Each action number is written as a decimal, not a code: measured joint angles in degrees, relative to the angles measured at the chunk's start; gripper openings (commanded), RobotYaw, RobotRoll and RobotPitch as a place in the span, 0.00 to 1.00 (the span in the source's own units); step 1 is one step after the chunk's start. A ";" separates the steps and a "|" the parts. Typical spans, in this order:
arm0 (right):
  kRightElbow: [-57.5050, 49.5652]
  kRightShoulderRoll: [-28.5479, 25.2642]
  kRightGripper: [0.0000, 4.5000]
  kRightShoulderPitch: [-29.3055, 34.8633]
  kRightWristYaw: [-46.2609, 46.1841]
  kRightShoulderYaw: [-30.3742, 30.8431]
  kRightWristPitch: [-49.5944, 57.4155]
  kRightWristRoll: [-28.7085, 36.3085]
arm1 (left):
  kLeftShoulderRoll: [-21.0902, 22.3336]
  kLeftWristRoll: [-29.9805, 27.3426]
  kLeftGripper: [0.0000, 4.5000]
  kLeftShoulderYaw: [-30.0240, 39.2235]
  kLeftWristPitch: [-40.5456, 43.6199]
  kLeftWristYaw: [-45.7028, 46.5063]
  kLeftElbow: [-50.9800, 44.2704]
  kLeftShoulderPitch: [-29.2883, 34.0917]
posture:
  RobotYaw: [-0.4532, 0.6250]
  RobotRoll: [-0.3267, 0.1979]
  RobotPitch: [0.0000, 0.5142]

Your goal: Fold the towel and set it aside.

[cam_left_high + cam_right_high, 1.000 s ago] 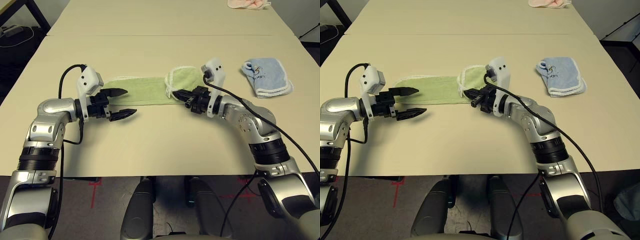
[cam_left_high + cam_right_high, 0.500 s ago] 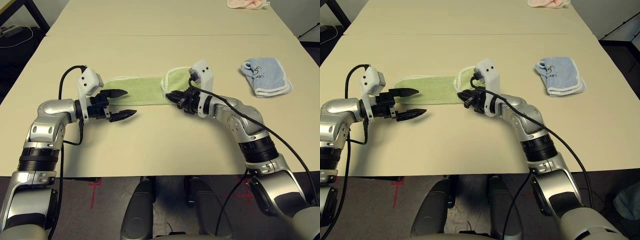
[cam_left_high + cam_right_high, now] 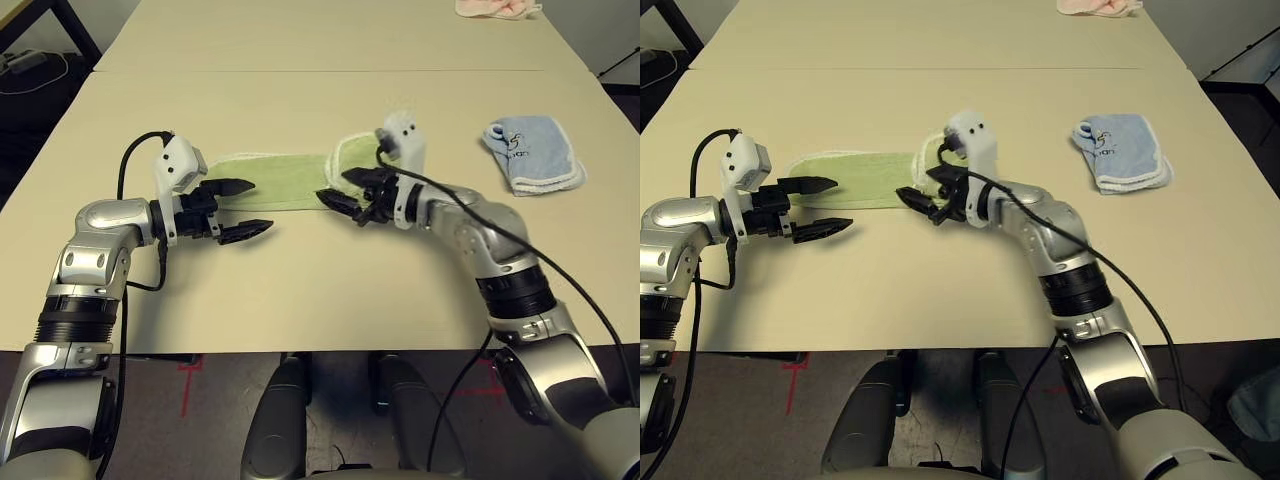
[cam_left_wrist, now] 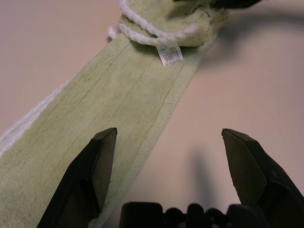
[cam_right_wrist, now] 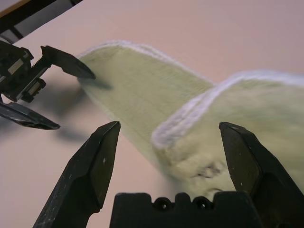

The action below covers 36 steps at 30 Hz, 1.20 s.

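Jaws spread wide on both the left gripper (image 3: 262, 204) and the right gripper (image 3: 333, 184), nothing pinched. Just beyond, on the tabletop (image 3: 300, 280), the green towel (image 3: 285, 180), long axis running left to right. Folded flap (image 3: 352, 155) at the right end, right arm nearer, reaching over its near edge; left end for the left arm. Probably back off right, then bring the left end across. Plenty of room near and far; blue cloth (image 3: 535, 150) well apart on the right, so mind that side.
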 measured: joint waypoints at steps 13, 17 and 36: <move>5.47 -15.24 1.00 5.42 16.05 -0.69 -24.55 -5.74 | -0.59 0.49 1.00 -0.34 -1.19 0.17 0.92 -1.33 | 0.48 0.62 0.38; 8.64 -15.70 1.00 6.39 18.79 -0.26 -30.95 -8.39 | -0.75 1.43 1.00 -0.53 -1.08 1.17 1.64 -1.33 | 0.49 0.62 0.39; 15.92 -15.37 1.00 6.79 31.10 -0.55 -44.51 -7.63 | 2.86 1.92 1.00 1.98 5.01 5.78 -0.02 -0.77 | 0.53 0.62 0.41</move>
